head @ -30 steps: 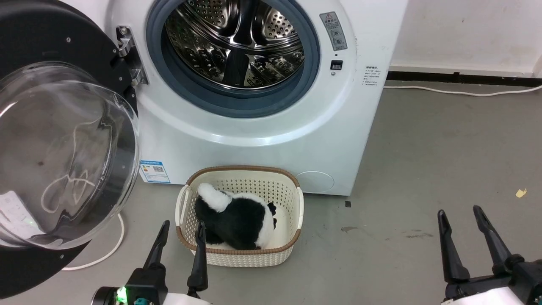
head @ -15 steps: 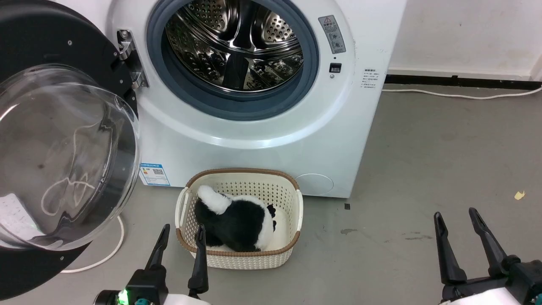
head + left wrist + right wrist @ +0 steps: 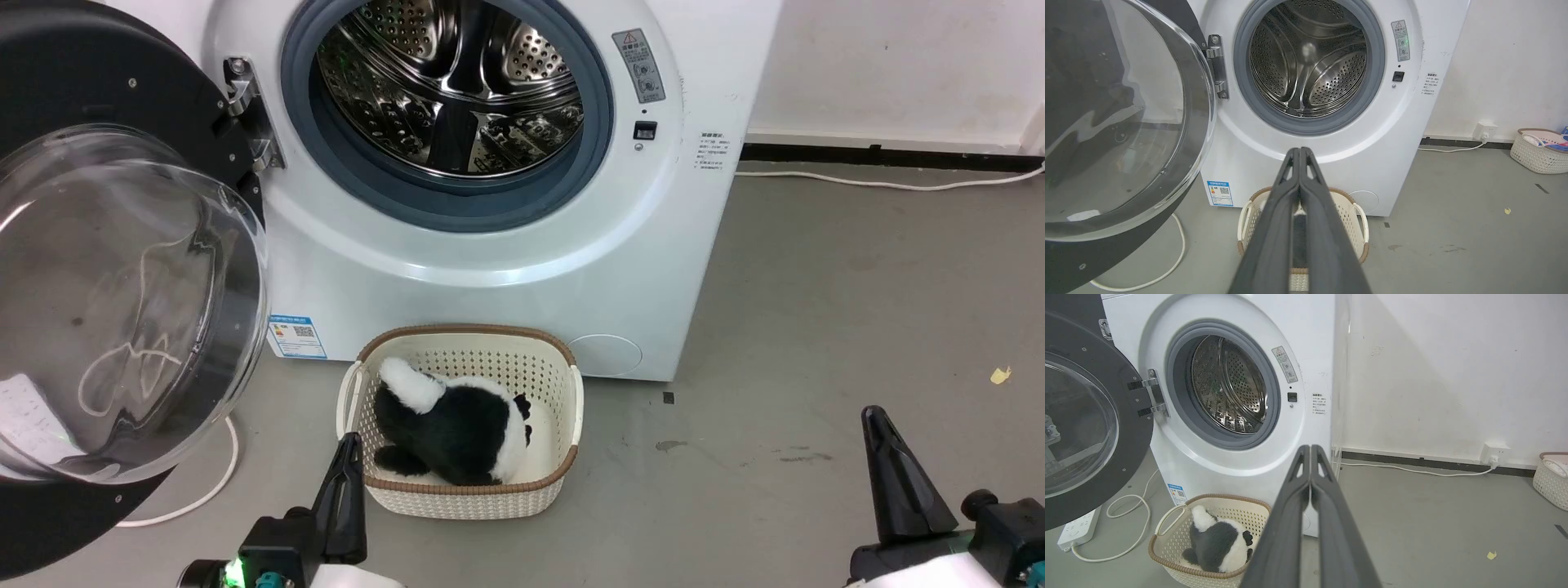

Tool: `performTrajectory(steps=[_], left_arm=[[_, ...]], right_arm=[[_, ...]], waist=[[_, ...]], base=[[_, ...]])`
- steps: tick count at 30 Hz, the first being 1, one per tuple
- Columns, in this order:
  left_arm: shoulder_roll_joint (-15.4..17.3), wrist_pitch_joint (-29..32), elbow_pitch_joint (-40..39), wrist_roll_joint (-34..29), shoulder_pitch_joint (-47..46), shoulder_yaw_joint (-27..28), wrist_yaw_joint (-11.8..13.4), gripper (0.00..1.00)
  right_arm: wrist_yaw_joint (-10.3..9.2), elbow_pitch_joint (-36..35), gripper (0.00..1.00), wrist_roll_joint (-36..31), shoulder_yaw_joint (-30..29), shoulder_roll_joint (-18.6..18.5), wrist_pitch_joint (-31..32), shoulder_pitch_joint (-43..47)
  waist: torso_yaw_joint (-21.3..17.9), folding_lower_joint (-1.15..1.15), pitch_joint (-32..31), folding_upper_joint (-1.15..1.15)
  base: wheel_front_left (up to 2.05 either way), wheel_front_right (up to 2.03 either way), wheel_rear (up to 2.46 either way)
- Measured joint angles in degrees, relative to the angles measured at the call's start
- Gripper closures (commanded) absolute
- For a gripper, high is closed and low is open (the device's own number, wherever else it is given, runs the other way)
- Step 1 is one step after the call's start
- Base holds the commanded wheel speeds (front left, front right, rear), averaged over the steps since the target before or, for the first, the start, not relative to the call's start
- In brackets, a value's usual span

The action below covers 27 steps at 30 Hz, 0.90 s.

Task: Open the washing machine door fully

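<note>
The door [image 3: 122, 302] is hanging swung out at the left of the washing machine [image 3: 490, 278], up and left of our left hand [image 3: 351, 449], which is sitting much nearer it than our right hand [image 3: 878, 425]. We are holding both hands pinched closed, empty.

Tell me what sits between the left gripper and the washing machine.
A cream basket holding a black-and-white plush toy stands on the floor before the washing machine, per head and left wrist views.

washing machine door [image 3: 114, 269]: cut off, left edge | label sticker [image 3: 297, 335]: print too small | basket [image 3: 1353, 228]: partly behind left tool [image 3: 1299, 150]
</note>
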State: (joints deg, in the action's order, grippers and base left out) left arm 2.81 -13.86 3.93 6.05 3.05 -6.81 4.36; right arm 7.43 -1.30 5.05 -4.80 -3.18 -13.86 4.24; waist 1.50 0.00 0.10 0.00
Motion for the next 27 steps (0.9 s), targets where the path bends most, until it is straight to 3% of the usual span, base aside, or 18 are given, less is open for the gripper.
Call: performTrajectory(steps=[27], left_arm=[[-0.01,3.36,-0.78,-1.25,-0.15,1.70,-1.00,1.00]], right_arm=[[0.00,0.30,1.00,-1.05,1.24,0.00,3.27,-0.18]], waist=[[-0.37,0.00,-0.02,0.00]], base=[[0.00,0.00,0.00]])
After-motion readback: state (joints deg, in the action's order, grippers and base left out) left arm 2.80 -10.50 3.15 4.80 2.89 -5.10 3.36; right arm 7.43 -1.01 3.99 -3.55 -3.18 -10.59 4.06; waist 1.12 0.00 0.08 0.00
